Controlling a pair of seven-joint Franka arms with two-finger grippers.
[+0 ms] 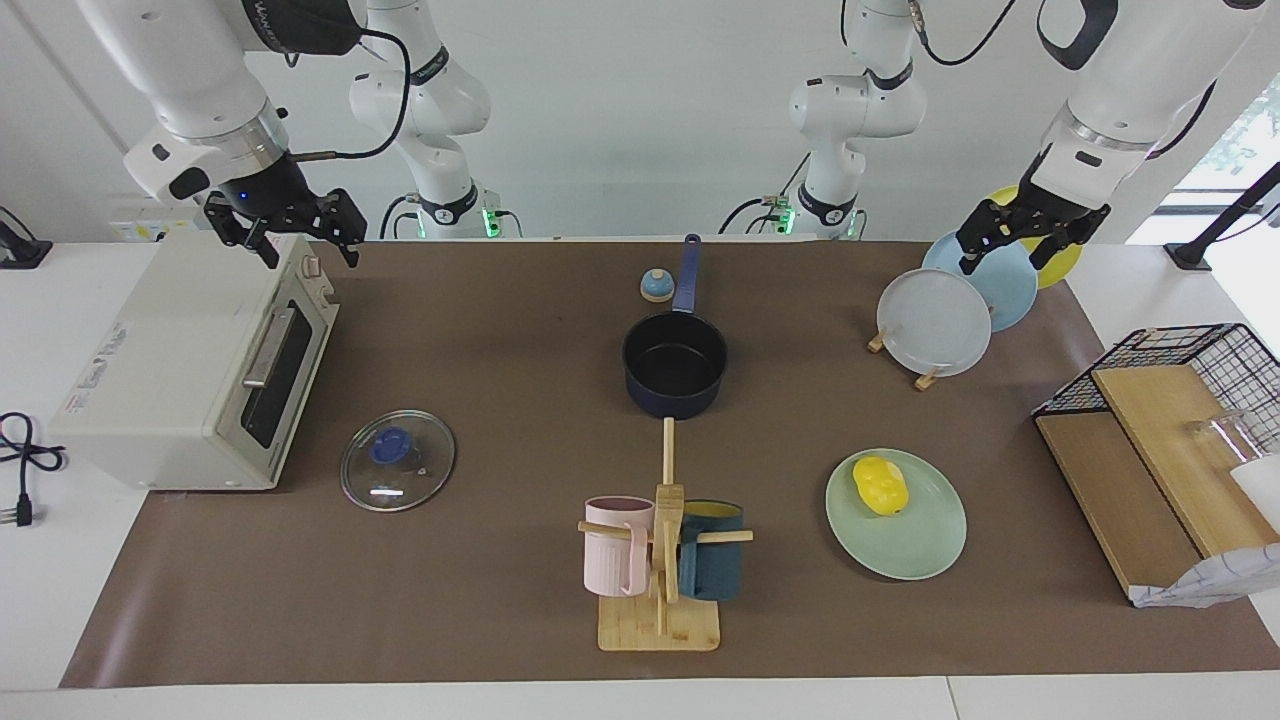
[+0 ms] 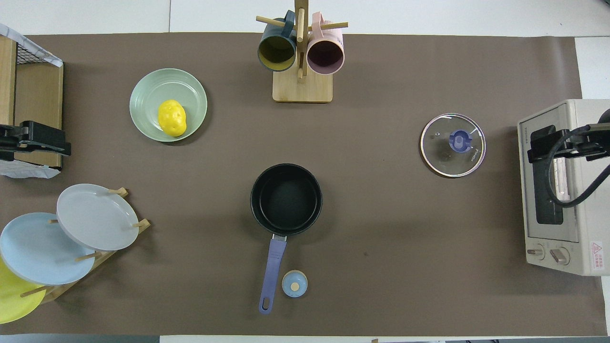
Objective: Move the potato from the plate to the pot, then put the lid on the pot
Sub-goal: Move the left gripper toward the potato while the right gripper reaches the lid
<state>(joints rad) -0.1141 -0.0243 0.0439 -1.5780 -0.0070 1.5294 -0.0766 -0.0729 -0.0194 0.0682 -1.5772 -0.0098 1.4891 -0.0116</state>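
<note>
Lowest in the facing view, and so farthest from the robots, a wooden mug tree (image 1: 660,560) stands on its flat base with a pink mug (image 1: 612,545) and a dark teal mug (image 1: 712,563) hung on its pegs.

Toward the left arm's end of the table lies the plate (image 1: 905,550), pale green, with the potato (image 1: 880,485) resting on the part of it nearest the robots. Both sit well apart from the left gripper (image 1: 1020,235), which hangs in the air with its jaws spread and nothing between them, near the upright plates in the plate rack (image 1: 925,378): a grey plate (image 1: 932,322), a light-blue plate (image 1: 985,280) and a yellow plate (image 1: 1060,265). From those jaws the potato lies farther out on the table and a little toward the middle.

Midway between the two grippers sits the pot (image 1: 675,365), upright and uncovered, its black inside bare and its long handle (image 1: 687,272) pointing toward the robots. A small blue dome (image 1: 656,286) stands just beside the handle.

At the right arm's end, the right gripper (image 1: 290,230) waits in the air over the top of the toaster oven (image 1: 190,360), its jaws also spread and gripping nothing. Farther out from those jaws, the lid (image 1: 397,460) lies flat on the brown mat (image 1: 480,330), knob up, just beside the oven's door and well apart from the pot.

A wire basket (image 1: 1180,345) and wooden boards (image 1: 1150,480) sit at the table's edge past the plate, at the left arm's end.
</note>
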